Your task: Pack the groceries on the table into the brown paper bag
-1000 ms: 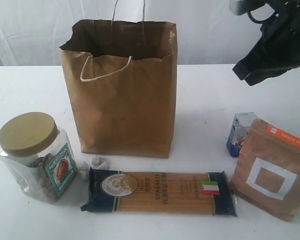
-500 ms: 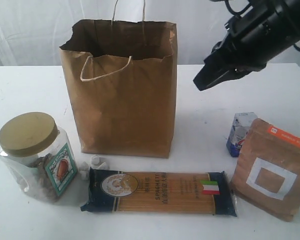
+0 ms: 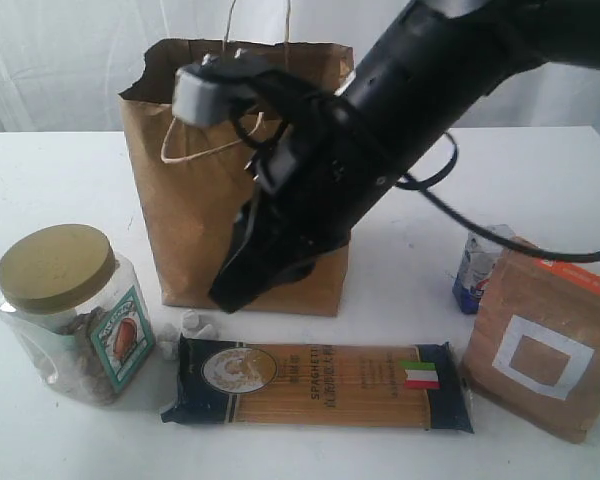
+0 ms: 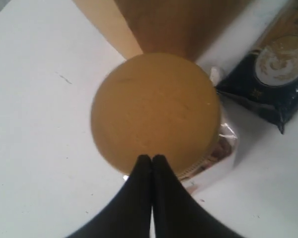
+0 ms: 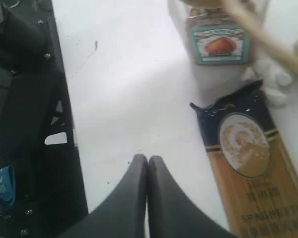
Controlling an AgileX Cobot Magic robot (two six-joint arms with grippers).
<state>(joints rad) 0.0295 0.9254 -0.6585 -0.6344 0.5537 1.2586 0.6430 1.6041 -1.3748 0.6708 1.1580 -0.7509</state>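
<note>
The brown paper bag (image 3: 185,215) stands upright at the middle of the table (image 3: 70,170). My right arm crosses in front of it. The right gripper (image 3: 230,295) is shut and empty, high in front of the bag, above the spaghetti packet (image 3: 320,383). In the right wrist view the shut gripper (image 5: 147,159) hangs over bare table beside the packet (image 5: 243,163). The gold-lidded jar (image 3: 65,310) stands at the left. My left gripper (image 4: 152,158) is shut and empty at the edge of its lid (image 4: 154,109). A blue-white carton (image 3: 473,268) and the orange-labelled pouch (image 3: 540,345) sit on the right.
Small white pebble-like bits (image 3: 190,325) lie between the jar and the spaghetti packet. The table's front edge and a dark frame (image 5: 20,124) show in the right wrist view. A white curtain (image 3: 60,60) hangs behind the table.
My right arm has swung from the upper right down and left across the front of the bag. A dark tip of the left gripper now shows at the left edge.
</note>
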